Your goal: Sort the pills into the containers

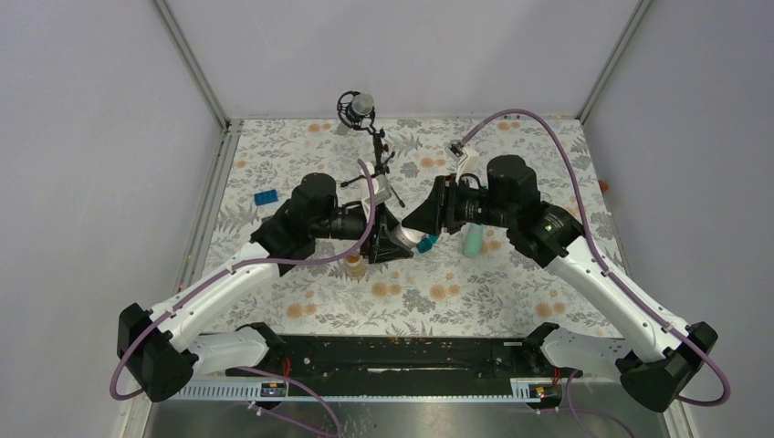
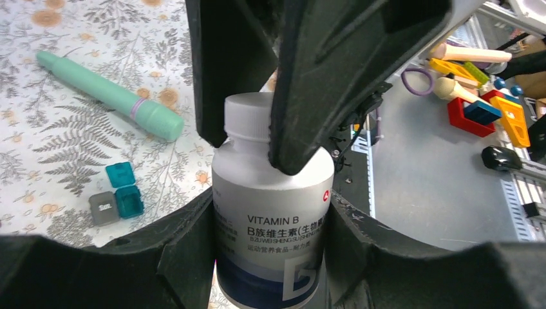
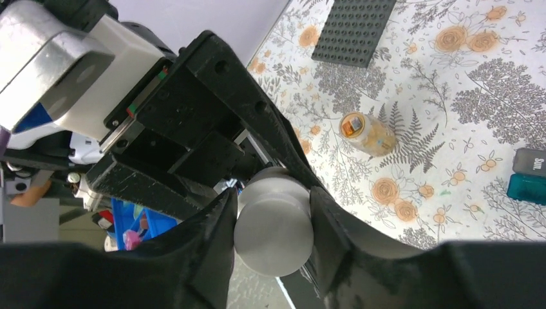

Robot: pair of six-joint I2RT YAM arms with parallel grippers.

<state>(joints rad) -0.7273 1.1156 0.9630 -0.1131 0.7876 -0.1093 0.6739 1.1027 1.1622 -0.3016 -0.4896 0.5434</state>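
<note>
Centrally, above the flowered tablecloth [image 1: 511, 301], the 2 arms meet over 1 white bottle [image 2: 257, 187] labelled VITAMIN B. The left gripper [image 2: 269, 222] has the bottle's body clamped between its 2 fingers, which press on both sides of the label, so its jaws stand partly apart at the width of the bottle. The right gripper [image 3: 273, 193] comes in from the opposite side, and its 2 fingers sit against either side of the white cap [image 3: 273, 228], closed to the cap's width. The cap is on the bottle's neck.

On the cloth, none of the containers is touched by either arm. The mint-green tube [image 2: 109, 96] lies flat, well apart from the bottle. Near it, the teal cube [image 2: 129, 201] has its lid flipped open and touches the grey cube [image 2: 103, 208], whose lid marked "Sun." is down. I cannot tell whether anything is inside the teal cube.

The pills [image 3: 378, 138] show as an orange-amber mass inside a small clear glass jar [image 3: 364, 132], which rests on the cloth beside the left gripper, apart from both cubes. Beyond the jar, in the right wrist view, lies a dark grey studded plate [image 3: 357, 29]. A small blue brick [image 1: 266, 197] sits near the left edge of the table.
</note>
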